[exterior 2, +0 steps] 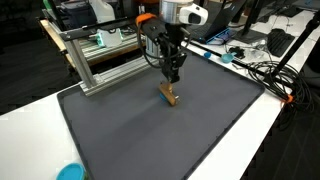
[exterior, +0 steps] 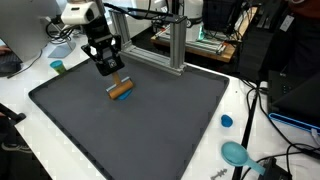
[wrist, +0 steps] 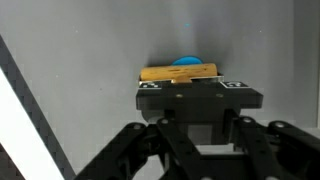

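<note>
A short tan wooden roller [exterior: 121, 89] with blue dough under it hangs close over the dark grey mat [exterior: 140, 130]. In both exterior views my gripper [exterior: 110, 72] comes down on it from above and is shut on it. The roller [exterior 2: 169, 95] hangs tilted under the fingers [exterior 2: 172, 74], near the middle of the mat [exterior 2: 150, 135]. In the wrist view the roller [wrist: 178, 72] lies crosswise at my gripper [wrist: 190, 86], and the blue dough [wrist: 186, 60] shows just beyond it. I cannot tell whether the roller touches the mat.
An aluminium frame [exterior: 176, 40] stands at the mat's far edge [exterior 2: 100, 60]. On the white table lie a teal cup [exterior: 58, 67], a blue cap [exterior: 227, 121] and a teal object [exterior: 236, 153]. Cables [exterior 2: 262, 72] run beside the mat.
</note>
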Controlling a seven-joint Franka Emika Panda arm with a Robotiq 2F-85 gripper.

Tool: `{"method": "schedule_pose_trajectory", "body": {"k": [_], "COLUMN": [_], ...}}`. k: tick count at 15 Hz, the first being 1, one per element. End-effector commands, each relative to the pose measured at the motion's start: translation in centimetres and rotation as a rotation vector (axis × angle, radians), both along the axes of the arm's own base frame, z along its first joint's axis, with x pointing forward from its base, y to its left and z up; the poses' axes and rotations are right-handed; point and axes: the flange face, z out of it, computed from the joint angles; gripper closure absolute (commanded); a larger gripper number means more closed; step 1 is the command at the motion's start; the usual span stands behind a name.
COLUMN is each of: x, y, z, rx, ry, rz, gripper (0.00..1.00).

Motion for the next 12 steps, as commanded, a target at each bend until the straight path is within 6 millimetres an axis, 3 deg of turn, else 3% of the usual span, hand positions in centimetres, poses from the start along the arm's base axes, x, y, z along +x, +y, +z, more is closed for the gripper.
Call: {"method": "schedule_pose_trajectory", "body": {"k": [1, 10, 12], "x": [-0.4, -0.6, -0.9], "y": [-1.1, -2.0, -1.6], "z": [-4.0, -4.6, -3.0], "rx": [-0.064, -0.131, -0.081], "ry": [0.043, 0.044, 0.064], "rz": [-0.016, -0.069, -0.083], "gripper": [0.79, 0.79, 0.79]}}
